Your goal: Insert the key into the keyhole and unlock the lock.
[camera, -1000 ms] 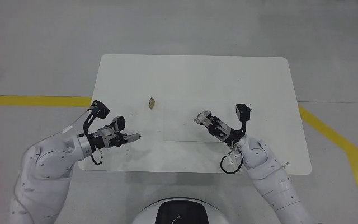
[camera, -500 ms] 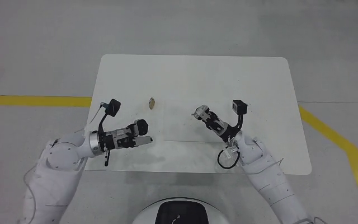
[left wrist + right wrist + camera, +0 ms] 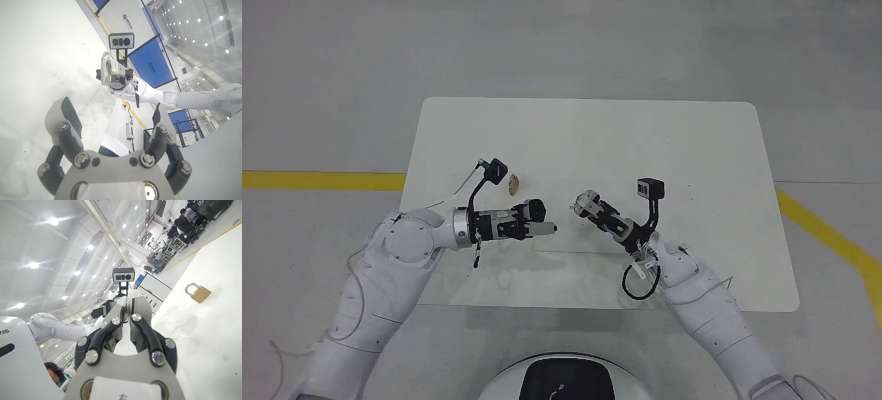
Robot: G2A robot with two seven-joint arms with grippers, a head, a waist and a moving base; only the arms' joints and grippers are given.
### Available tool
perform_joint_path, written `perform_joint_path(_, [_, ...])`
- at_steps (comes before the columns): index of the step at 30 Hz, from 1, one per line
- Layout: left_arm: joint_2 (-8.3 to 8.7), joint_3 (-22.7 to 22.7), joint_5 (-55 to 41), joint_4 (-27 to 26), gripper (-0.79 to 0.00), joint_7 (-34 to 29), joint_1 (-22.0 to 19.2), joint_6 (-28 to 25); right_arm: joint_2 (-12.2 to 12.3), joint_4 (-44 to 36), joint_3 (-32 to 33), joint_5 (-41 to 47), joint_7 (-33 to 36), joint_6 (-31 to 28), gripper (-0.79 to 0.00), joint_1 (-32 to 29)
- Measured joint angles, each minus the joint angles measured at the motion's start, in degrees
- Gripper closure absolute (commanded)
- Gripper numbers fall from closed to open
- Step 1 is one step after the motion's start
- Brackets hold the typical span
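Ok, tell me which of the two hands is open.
The left hand: its fingers stand wide apart with nothing between them. The right hand has its fingers pressed nearly together.

free: all round lock (image 3: 513, 182) | obstacles: left hand (image 3: 547, 229) near it; gap to right hand (image 3: 582, 203) seemingly narrow

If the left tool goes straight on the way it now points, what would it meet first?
Probably the right tool, which faces the left tool over the table, slightly off its line; depth is unclear, so it might pass beside it. The padlock lies aside, out of this path.
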Motion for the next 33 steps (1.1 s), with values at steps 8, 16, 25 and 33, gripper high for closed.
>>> perform_joint_path(8, [-0.67, 3.5, 0.0, 3.2, -0.379, 2.4, -2.4, 0.1, -0.5, 0.8, -1.2, -0.3, 1.7, 1.0, 0.000, 0.7])
perform_joint_path(16, [-0.93, 5.2, 0.9, 4.5, -0.336, 3.7, -3.5, 0.6, -0.8, 0.8, -1.5, -1.2, 2.1, 1.9, 0.000, 0.8])
perform_joint_path(25, [-0.84, 5.5, 0.8, 4.9, -0.083, 4.4, -3.9, 1.1, -0.7, 0.4, -0.8, -1.8, 3.2, 1.9, 0.000, 0.5])
perform_joint_path(33, [-0.57, 5.3, 1.9, 4.5, 0.000, 4.6, -3.8, 2.5, -0.7, -0.3, -0.4, -3.3, 2.8, 2.0, 0.000, 0.1])
